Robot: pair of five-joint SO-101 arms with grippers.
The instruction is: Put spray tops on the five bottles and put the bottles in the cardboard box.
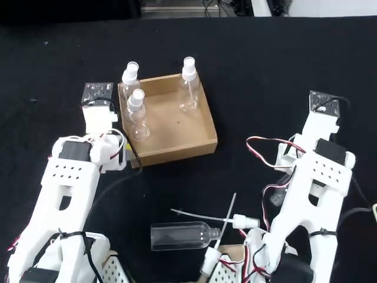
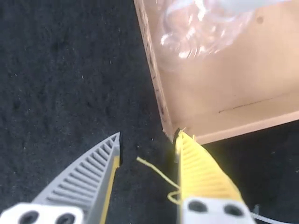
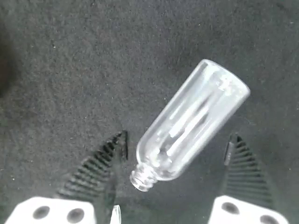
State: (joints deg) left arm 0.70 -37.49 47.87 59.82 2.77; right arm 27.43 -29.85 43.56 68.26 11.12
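looks like the capping step: the right hand (image 3: 178, 136) is spread either side of an uncapped bottle (image 3: 191, 126) lying on the tabletop (image 3: 70, 56); next it should close on it. the left hand (image 2: 147, 140) is part open beside the cardboard box (image 2: 243, 93).

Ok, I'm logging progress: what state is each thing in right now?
Back-left bottle: upright, top on.
Front-left bottle: upright, top on.
Right-hand boxed bottle: upright, top on.
Table bottle: lying, no top.
Bottle under right arm: lying, no top.
Spray top nearer box: loose, lying.
Spray top nearer edge: loose, lying.
Cardboard box: open.
Left arm: jaws part open, empty.
Right arm: jaws open, straddling bottle.
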